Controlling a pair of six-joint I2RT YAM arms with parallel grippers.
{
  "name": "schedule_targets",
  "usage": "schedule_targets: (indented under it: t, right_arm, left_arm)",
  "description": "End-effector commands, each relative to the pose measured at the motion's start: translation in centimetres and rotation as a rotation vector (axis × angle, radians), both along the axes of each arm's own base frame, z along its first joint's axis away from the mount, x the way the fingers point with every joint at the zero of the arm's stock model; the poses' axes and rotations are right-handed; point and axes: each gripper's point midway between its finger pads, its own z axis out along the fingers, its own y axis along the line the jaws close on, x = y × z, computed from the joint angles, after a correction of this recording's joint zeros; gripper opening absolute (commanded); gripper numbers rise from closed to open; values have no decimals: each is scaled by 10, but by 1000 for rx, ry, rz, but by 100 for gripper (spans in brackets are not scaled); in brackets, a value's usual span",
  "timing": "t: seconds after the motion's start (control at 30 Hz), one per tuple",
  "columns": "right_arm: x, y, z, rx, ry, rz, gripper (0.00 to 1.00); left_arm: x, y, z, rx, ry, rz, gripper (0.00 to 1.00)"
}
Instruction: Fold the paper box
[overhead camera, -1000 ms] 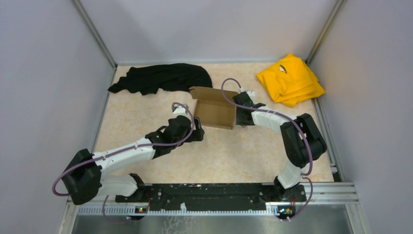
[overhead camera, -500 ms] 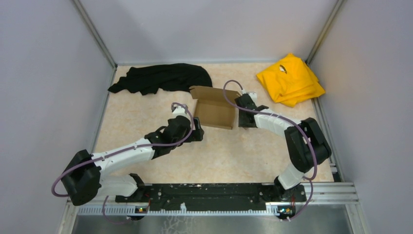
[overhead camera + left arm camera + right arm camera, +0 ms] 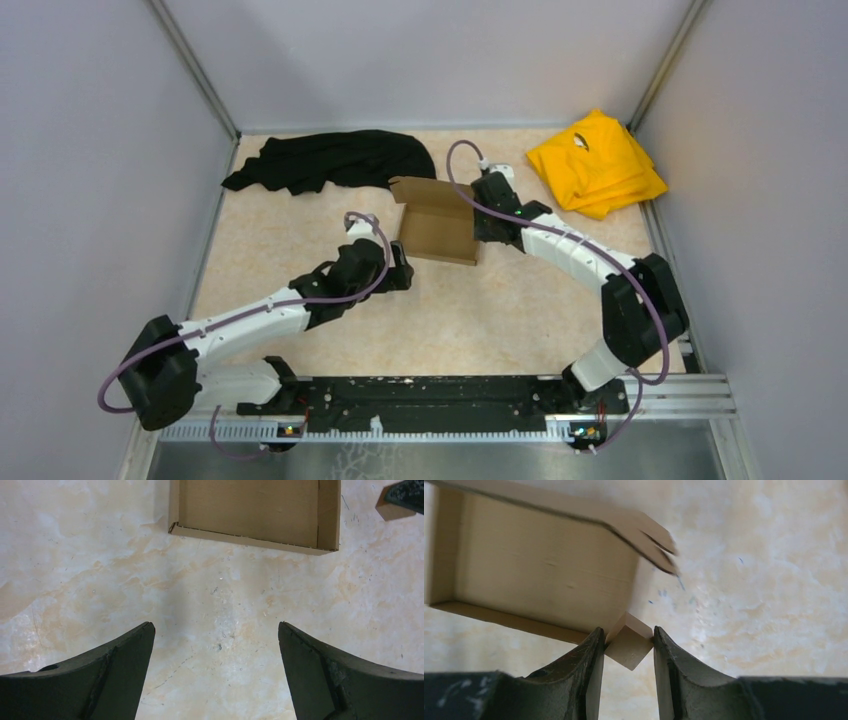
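Top external view: the paper box (image 3: 437, 228) lies on the beige table (image 3: 480, 310), a little beyond the middle. It is a shallow brown tray, open side up, with low walls standing and a flap raised at its far end. The left gripper (image 3: 398, 272) sits low just short of the box's near left corner. From its wrist camera I see the jaws spread wide over bare tabletop, touching nothing, the box's near wall just ahead of them.

The right gripper (image 3: 628, 634) is at the box's right side, pinching a tiny brown cube (image 3: 629, 649) between its two fingers. The cube sits just beside the box wall; the left wrist view shows a strip of table between them.

A black cloth (image 3: 330, 160) lies crumpled at the far left, near the raised flap, and a folded yellow cloth (image 3: 596, 165) lies in the far right corner.
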Motion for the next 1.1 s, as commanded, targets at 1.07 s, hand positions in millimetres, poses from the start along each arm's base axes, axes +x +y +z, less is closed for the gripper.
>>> schedule_targets:
  t: [1.07]
  right_arm:
    - [66, 131, -20, -48, -46, 173, 47]
  left_arm:
    - [-5, 27, 0, -8, -7, 54, 98]
